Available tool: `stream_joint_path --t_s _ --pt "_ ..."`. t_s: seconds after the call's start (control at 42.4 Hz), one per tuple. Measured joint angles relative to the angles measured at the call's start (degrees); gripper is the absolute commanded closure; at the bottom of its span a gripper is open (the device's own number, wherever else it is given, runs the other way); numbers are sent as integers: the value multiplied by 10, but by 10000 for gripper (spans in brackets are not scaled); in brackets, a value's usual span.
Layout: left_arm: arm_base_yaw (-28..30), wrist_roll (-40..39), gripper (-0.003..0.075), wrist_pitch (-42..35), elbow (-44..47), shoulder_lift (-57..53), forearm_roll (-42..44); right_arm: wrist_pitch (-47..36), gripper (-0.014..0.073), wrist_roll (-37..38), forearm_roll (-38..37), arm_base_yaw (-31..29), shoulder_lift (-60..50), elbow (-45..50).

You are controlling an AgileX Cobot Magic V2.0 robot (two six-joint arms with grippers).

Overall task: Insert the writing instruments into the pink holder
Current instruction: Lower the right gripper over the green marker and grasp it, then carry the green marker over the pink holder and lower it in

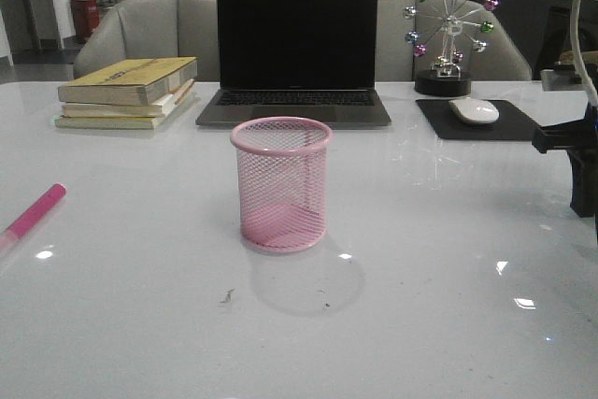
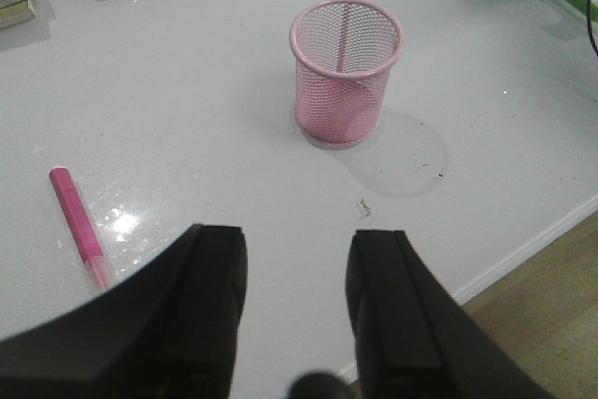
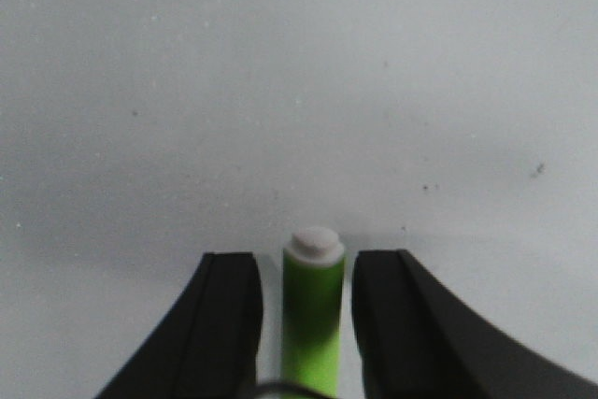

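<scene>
A: Where is the green pen (image 3: 313, 324) found?
B: Between the right gripper (image 3: 308, 324) jaws, spread, small gaps either side (contact not observed).
A: And the left gripper (image 2: 291, 310)?
B: Open, empty; pink pen (image 2: 78, 227) flat on the table (image 2: 206, 119), pink cup (image 2: 346, 72) upright, well apart.

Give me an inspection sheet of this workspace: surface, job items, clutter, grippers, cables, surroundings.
Surface: glossy white table, a few dark specks in front of the cup.
Job's things: pink holder upright, empty; pink pen lying at the table's left; green pen lying between the right gripper's fingers.
Clutter: stacked books, laptop, mouse on pad, ferris-wheel ornament.
Grippers: left gripper open, empty; right gripper open, straddling the green pen, gaps both sides.
Cables: one pale cable at right edge.
Surroundings: chairs, dim office behind.
</scene>
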Motion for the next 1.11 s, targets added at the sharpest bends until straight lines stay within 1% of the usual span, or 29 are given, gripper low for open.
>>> stream_joint_path --t_s 0.047,0.094,0.165,0.236,0.425,0.519,0.613,0.684,0.779,0.967,1.109 --pt "0 0 392 0 0 0 0 0 253 -4 2 0 0 -3" --pt "0 0 392 0 0 0 0 1 306 -4 3 0 1 -2" --pt "0 0 392 0 0 0 0 1 412 -4 5 0 1 -2" --pt "0 0 392 0 0 0 0 3 461 -7 6 0 1 -4" --pt "0 0 392 0 0 0 0 6 473 -7 7 0 -10 -1" --pt "0 0 392 0 0 0 0 -7 473 -9 8 5 -46 12" --pt "0 0 392 0 0 0 0 -49 473 -22 11 24 -109 42" --pt "0 0 392 0 0 0 0 -101 473 -30 24 49 -167 83" --pt "0 0 392 0 0 0 0 -190 473 -35 38 93 -245 141" --pt "0 0 392 0 0 0 0 -433 473 -38 48 209 -376 268" --pt "0 0 392 -1 0 0 0 -604 473 -38 49 298 -407 339"
